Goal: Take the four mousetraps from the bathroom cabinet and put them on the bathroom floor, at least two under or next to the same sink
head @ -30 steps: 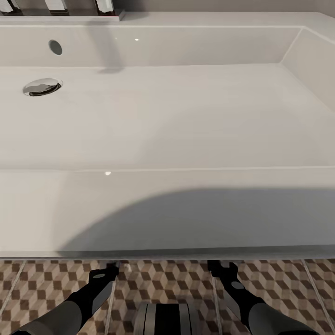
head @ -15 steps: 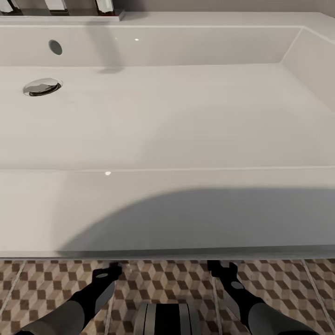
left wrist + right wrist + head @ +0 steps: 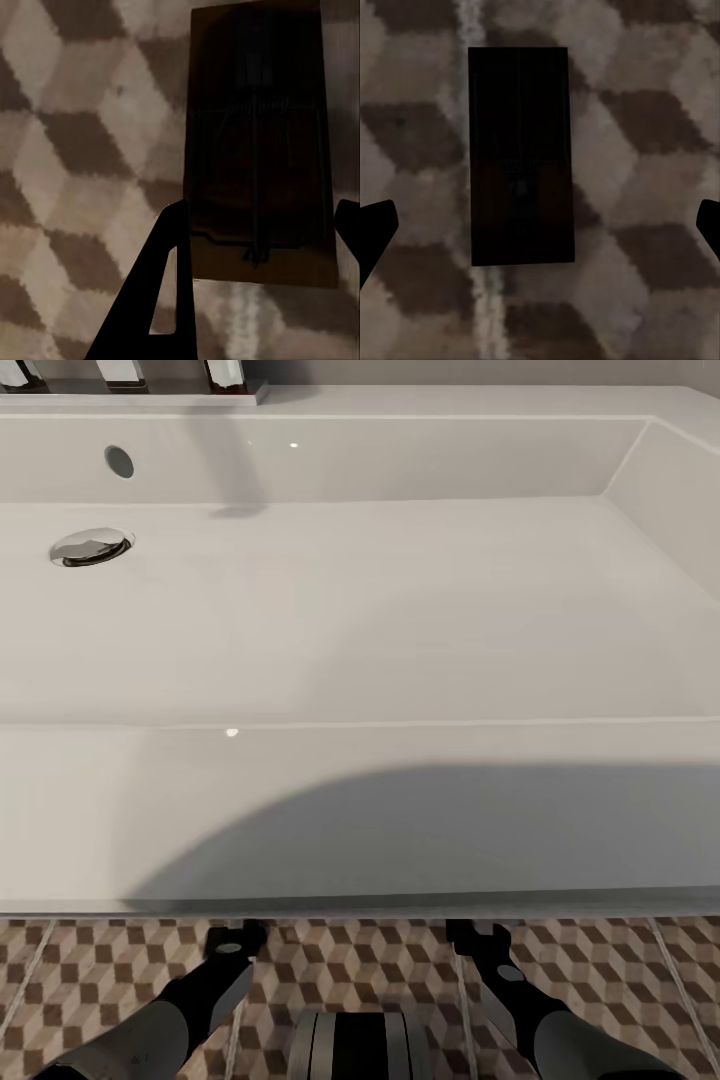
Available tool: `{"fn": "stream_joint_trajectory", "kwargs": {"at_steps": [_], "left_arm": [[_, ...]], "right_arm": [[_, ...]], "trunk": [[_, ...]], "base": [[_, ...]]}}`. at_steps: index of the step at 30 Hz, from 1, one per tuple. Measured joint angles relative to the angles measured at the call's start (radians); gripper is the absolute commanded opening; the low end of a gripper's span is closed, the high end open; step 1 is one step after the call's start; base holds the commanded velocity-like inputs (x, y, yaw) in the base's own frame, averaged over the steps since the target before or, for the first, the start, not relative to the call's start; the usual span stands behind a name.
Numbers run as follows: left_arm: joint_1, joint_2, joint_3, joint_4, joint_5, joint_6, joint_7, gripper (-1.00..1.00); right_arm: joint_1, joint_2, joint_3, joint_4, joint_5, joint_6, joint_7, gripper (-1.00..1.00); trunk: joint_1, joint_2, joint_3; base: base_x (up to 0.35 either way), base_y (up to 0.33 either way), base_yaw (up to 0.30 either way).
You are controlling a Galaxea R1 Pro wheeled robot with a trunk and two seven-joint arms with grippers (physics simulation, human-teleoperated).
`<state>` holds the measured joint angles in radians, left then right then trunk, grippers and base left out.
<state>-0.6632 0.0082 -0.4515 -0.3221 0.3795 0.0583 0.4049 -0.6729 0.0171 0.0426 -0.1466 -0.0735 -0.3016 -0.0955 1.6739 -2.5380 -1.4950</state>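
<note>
**Two traps down by the sink, both grippers standing wide**

We are parked against the wide shallow white rectangular bathroom sink (image 3: 360, 610), both arms reaching under its front edge toward the cube-patterned brown, beige and white tiled bathroom floor (image 3: 90, 960).

Our left gripper (image 3: 259, 225) stands with its jaws apart around a small flat brown wooden mousetrap (image 3: 259, 150) with dark wire parts. We cannot tell whether the pads touch it.

Our right gripper (image 3: 540, 225) is spread wide, well clear of a second dark rectangular mousetrap (image 3: 520, 156) lying on a pale grout line.

We judge these boards light, stiff and thin, with a sprung wire that could snap. The safe hold is across the long wooden edges, away from the metal. Lying flat on tile, they leave little edge to catch, so a grip may slip.
</note>
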Motion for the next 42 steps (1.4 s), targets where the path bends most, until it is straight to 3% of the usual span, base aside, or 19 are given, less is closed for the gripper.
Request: {"fn": "stream_joint_trajectory", "kwargs": {"at_steps": [5,30,42], "left_arm": [[-0.012,-0.013,0.000,0.003,-0.006,0.000,-0.001,-1.00],[-0.016,-0.030,0.000,0.010,-0.007,0.011,-0.001,-1.00],[-0.017,-0.059,-0.002,0.044,-0.009,0.016,-0.001,-1.00]], "right_arm": [[0.000,0.000,0.000,0.000,0.000,0.000,0.000,1.00],[0.000,0.000,0.000,0.000,-0.001,0.000,0.000,1.00],[0.000,0.000,0.000,0.000,-0.001,0.000,0.000,1.00]], "trunk": [[0.000,0.000,0.000],[0.000,0.000,0.000],[0.000,0.000,0.000]], "base": [[0.000,0.000,0.000],[0.000,0.000,0.000],[0.000,0.000,0.000]]}}
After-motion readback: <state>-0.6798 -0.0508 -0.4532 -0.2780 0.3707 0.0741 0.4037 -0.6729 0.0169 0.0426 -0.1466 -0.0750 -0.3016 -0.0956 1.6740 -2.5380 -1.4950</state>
